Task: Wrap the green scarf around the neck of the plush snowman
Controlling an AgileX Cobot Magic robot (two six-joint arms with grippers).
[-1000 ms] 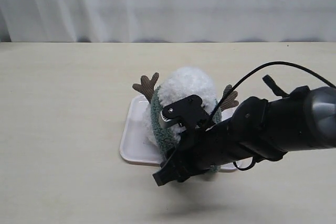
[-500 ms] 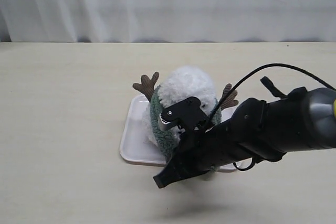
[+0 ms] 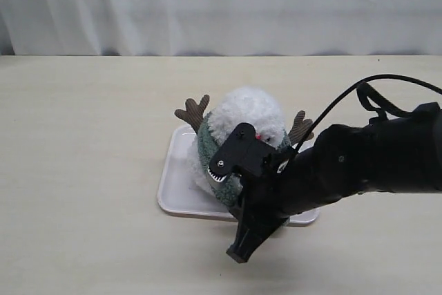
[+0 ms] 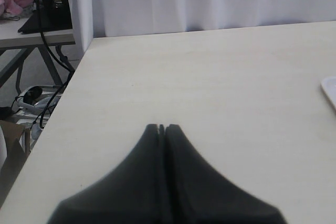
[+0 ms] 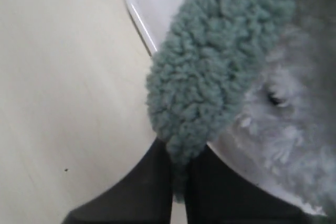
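My right gripper [image 5: 179, 169] was clamped on the rounded end of the green scarf [image 5: 210, 72], low at the front, just above the tray's rim. I judged the wrap mostly made. The strip rose from my fingers and curved around the plush snowman [image 3: 247, 112] at the crease under its head, with green showing on both sides of the body. The neck itself was hidden under it, and I could not see how the scarf ran behind. What seemed left was to lay this end across the front, let go, and draw clear without dragging the loop loose.

The scarf was thick, nubbly knit in dull sage, soft enough to bunch where I pinched it. The snowman was loose white fluff in two rounded balls, with a black button [image 5: 273, 98] and brown twig arms [image 3: 192, 110] branching stiffly outward. Under it lay a smooth, glossy white tray [image 3: 173, 188], shallow with rounded corners, on a pale matt table [image 3: 83, 170].

My left gripper [image 4: 161, 128] hung well away over bare tabletop, jaws pressed together on nothing. Beyond hung a pleated white curtain [image 3: 207, 5].
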